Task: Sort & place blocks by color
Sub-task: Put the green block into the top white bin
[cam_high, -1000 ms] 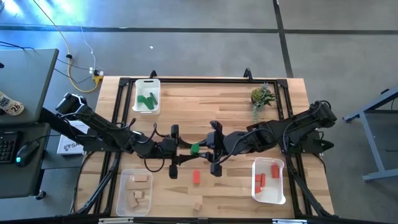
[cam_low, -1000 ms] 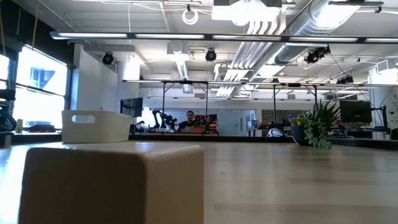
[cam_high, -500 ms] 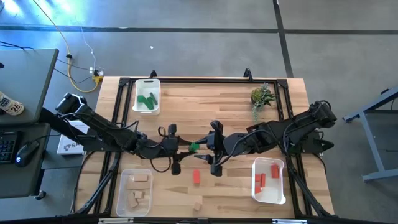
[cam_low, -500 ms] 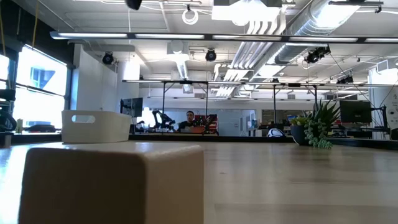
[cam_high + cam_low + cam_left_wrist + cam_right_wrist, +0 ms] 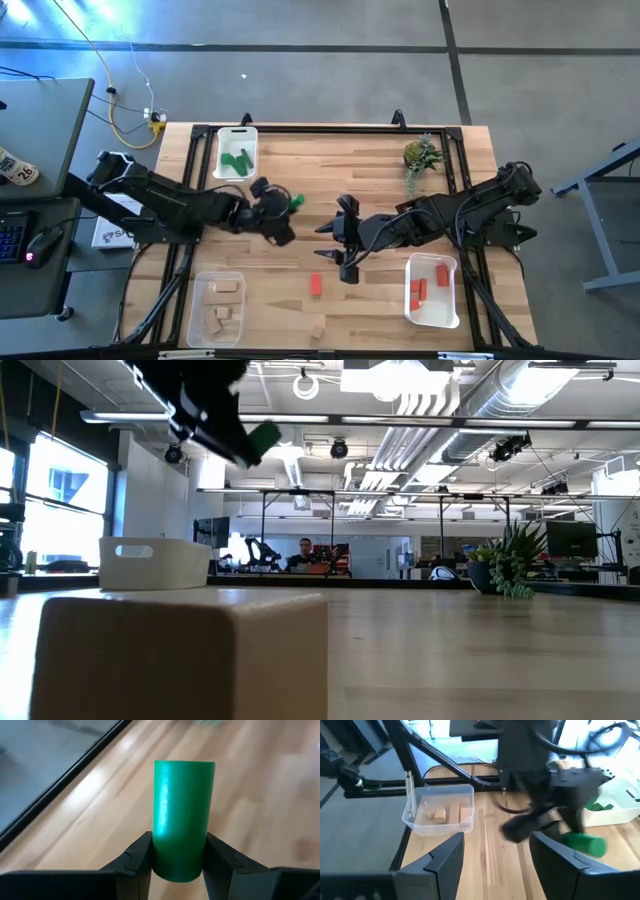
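High view: left claw (image 5: pixel 284 206) gripping green cylinder block (image 5: pixel 296 201), now carrying it toward green-block tray (image 5: pixel 237 154); right claw (image 5: pixel 331 243) standing open, released.

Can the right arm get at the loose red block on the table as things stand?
Probably yes. The right gripper is open and holds nothing, and the red block lies on bare table just nearer the front edge. The left gripper, shut on the green block, is off toward the green tray.

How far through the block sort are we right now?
Partly done: green, tan and red blocks already sit in their trays. In hand: the left hand holds a green cylinder, near the green tray. Left: a red block and tan block on the table; right hand open.
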`<state>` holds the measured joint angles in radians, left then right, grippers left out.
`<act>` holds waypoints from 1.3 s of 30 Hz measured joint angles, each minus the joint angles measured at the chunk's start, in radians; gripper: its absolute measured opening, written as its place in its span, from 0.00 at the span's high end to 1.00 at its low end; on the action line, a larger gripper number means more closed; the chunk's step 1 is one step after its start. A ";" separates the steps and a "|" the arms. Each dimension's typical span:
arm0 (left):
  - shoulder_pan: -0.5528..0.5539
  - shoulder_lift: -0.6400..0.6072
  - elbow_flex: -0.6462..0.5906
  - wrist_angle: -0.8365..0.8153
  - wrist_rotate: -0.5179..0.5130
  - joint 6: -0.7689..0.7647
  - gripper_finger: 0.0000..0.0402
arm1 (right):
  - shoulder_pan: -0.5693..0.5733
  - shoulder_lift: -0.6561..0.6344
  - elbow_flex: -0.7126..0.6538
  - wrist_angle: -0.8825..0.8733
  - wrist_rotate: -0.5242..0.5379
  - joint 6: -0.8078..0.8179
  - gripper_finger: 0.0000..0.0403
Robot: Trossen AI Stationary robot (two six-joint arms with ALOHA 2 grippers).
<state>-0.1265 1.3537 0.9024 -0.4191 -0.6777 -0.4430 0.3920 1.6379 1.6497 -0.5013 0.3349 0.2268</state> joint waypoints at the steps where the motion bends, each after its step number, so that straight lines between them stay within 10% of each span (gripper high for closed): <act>1: 0.023 0.000 0.000 -0.031 0.000 -0.010 0.73 | 0.000 0.000 0.000 -0.004 -0.008 0.000 0.48; 39: 0.799 0.000 0.000 -0.491 0.303 -0.016 0.70 | 0.000 -0.001 0.000 -0.118 -0.013 0.001 0.48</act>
<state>0.6723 1.3533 0.9024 -0.9100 -0.3743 -0.4592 0.3920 1.6367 1.6497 -0.6189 0.3222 0.2275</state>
